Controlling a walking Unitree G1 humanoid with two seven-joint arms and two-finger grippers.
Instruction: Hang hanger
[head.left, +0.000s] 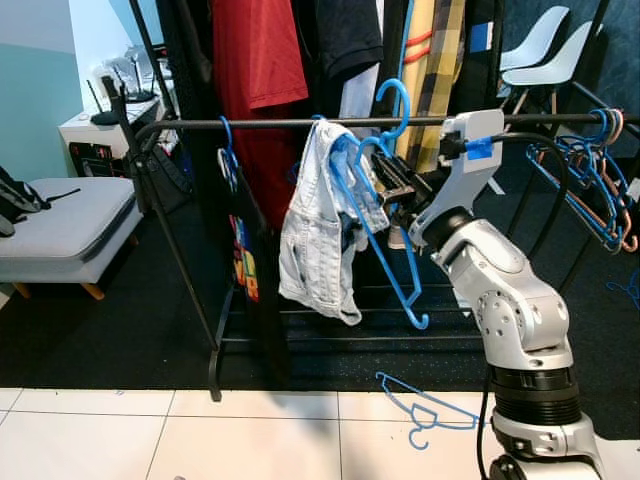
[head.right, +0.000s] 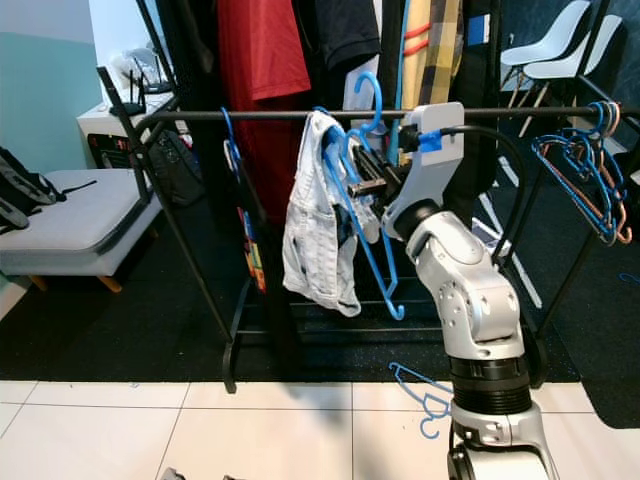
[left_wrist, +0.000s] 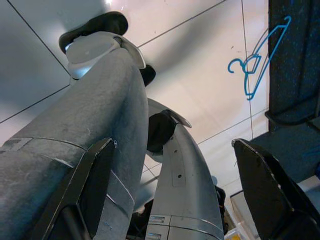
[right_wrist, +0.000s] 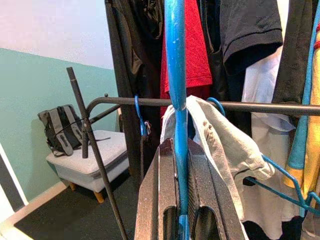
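The right end effector is clamped on a blue plastic hanger beside the black metal rail. Its hook sits above the rail. It could snag the pale denim garment hanging there.

Our right gripper's two black fingers clamp a blue plastic hanger, its shaft rising past the black metal rail draped with pale denim.

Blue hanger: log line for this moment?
right gripper | fingers shut on blue hanger | hook above rail | left gripper idle
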